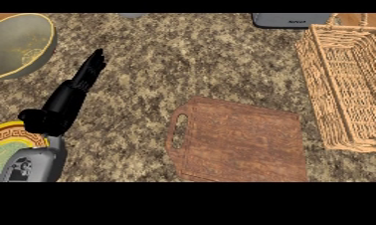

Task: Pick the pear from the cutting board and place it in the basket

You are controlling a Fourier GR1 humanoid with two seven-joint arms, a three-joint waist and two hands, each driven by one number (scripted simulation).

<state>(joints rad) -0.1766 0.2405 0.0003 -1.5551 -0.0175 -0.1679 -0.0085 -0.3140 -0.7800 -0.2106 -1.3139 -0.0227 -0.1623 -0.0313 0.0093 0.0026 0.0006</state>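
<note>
A brown wooden cutting board with a handle slot on its left lies at the lower middle of the granite counter, and its top is bare. No pear shows anywhere in the head view. A woven wicker basket stands at the right edge, and what shows of its inside holds nothing. My left hand rests at the left with its fingers straight, pointing up and away from me. It is well apart from the board. My right hand does not show.
A large greenish bowl sits at the upper left. A plate with a yellow patterned rim lies at the lower left, partly under my left forearm. A grey appliance stands at the back, left of the basket.
</note>
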